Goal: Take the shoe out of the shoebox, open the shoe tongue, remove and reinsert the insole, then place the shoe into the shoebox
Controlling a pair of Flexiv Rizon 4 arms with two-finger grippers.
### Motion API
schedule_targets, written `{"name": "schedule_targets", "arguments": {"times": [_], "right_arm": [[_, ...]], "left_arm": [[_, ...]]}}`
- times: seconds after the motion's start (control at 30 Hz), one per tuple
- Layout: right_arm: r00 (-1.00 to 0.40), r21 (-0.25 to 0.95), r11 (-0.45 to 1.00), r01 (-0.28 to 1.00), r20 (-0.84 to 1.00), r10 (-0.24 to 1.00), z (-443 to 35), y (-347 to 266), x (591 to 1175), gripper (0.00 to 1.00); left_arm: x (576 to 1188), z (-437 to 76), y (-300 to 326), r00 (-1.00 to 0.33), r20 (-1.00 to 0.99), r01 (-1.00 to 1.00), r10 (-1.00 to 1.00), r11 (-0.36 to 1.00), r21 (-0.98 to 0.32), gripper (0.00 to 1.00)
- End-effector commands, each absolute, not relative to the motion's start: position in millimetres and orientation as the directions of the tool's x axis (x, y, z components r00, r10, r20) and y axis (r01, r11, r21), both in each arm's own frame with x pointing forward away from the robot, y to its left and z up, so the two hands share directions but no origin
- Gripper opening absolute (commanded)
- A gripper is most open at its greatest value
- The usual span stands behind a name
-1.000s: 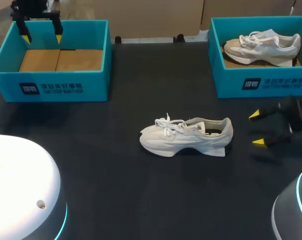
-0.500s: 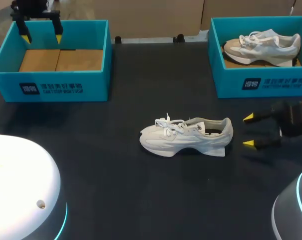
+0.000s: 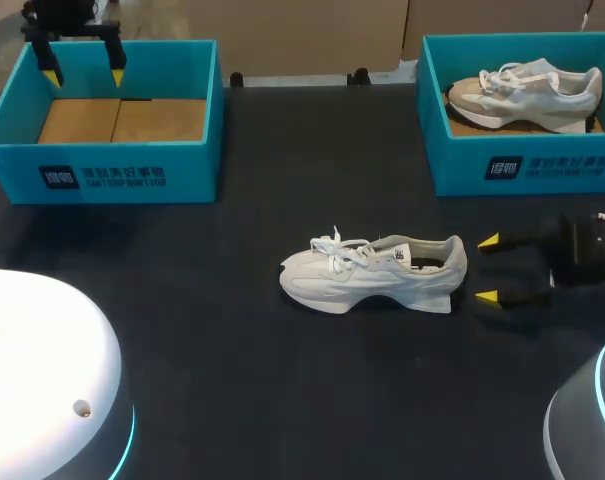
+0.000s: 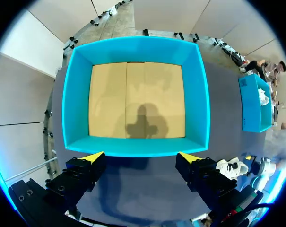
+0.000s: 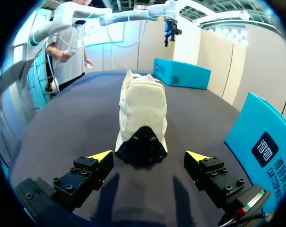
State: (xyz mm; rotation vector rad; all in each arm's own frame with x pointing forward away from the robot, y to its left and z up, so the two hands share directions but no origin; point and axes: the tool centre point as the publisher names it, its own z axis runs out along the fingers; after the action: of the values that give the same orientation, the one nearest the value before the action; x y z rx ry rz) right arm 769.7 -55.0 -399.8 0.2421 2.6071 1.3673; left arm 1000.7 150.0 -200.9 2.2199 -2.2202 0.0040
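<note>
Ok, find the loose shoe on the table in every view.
Head: shoe mid-table, heel toward the right hand.
Left wrist: small white shape beside the left hand, probably it.
Right wrist: shoe just ahead of the open right hand, heel nearest.
Landmark: the empty box, in all three.

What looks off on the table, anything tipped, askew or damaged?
Nothing stands out. The shoe stands upright on its sole mid-table, with its heel toward the open right gripper and not touching it. The other shoe sits upright in the right shoebox. No damage is visible.
</note>
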Motion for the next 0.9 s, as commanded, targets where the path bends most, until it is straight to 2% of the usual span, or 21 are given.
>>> {"name": "schedule_targets", "arguments": {"times": [0.03, 0.9], "right_arm": [[-0.97, 0.825, 0.562, 0.053, -0.09, 0.225, -401, -52, 773, 1.0], [-0.989, 0.84, 0.542, 0.02, -0.062, 0.132, -409, 5, 778, 1.0]], "left_arm": [[1000, -201, 150, 0.0, 0.002, -1.0, -1.0, 0.0, 0.0, 1.0], [1000, -201, 150, 0.0, 0.002, -1.0, -1.0, 0.0, 0.0, 1.0]]}}
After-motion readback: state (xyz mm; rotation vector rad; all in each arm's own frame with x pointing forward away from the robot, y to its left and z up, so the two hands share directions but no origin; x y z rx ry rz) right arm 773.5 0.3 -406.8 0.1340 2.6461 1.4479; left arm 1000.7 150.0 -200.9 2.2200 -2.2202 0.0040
